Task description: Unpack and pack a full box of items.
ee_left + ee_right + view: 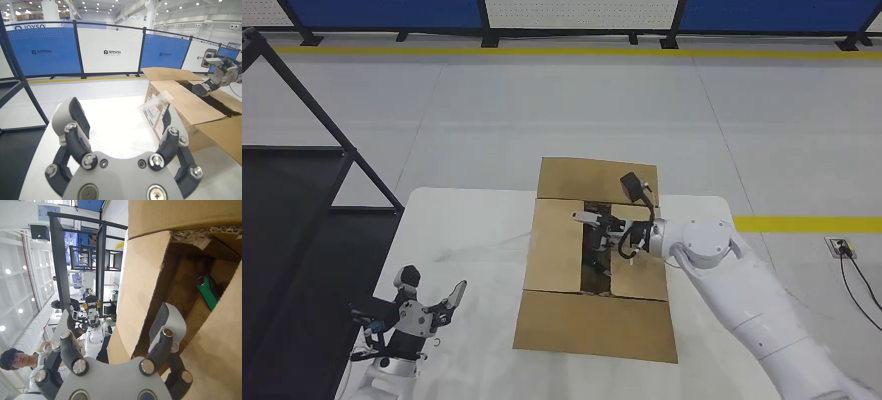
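**A:** Right under your wrist camera, your right gripper [117,313] stands wide open astride the edge of an inner flap [140,285] of the box [587,325]. One finger is inside the opening, the other is outside over the cardboard, and it has hold of nothing.

**B:** So which step are you on?

**A:** Opening up, I judge, with the unpacking not yet begun. The two long flaps lie spread, but the inner ones cover most of the mouth and leave only a dark slot. Your next move calls for closing on that flap edge and folding it back, or else reaching deeper.

**B:** And the contents?

**A:** The right wrist view looks into the slot, where a green item [207,292] lies low against the far wall. The top view gives you only darkness there.

**B:** What does the top view add?

**A:** It shows the layout. The box sits mid-table [472,250], and your left gripper [427,295] hangs well apart near the table's front corner. Its own view shows its jaws spread wide and empty, facing the box's side.
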Tool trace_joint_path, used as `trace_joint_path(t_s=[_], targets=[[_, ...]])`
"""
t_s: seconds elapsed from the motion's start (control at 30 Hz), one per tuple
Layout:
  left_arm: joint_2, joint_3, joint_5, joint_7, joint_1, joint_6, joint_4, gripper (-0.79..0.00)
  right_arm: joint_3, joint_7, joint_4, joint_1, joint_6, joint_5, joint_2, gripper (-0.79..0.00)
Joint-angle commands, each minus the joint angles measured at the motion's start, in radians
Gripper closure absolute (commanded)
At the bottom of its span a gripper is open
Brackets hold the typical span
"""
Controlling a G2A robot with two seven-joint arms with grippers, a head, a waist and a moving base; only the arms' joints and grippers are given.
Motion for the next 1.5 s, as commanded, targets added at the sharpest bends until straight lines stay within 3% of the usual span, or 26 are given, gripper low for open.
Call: trace_joint_path(t_s=[0.0,0.43,0.6,1.2,1.47], targets=[[0.000,0.002,0.003,-0.001,0.009,-0.001,-0.010,-0.785,-0.008,0.009,0.013,0.007,0.004,0.007,-0.006,-0.785],[0.001,0.012,0.017,-0.028,0.018,0.001,-0.025,-0.785,-0.051,0.073,0.172,0.062,-0.092,0.122,-0.068,-0.785],[-0.001,0.062,0.125,-0.002,0.022,0.048,-0.052,-0.785,-0.045,0.076,0.207,0.079,-0.142,0.158,-0.085,-0.785],[0.002,0.134,0.199,-0.016,0.040,0.025,-0.150,-0.785,-0.061,0.124,0.172,0.132,-0.185,0.210,-0.140,-0.785],[-0.004,0.197,0.202,-0.069,0.000,0.051,-0.146,-0.785,-0.098,0.118,0.165,0.164,-0.200,0.199,-0.177,-0.785]])
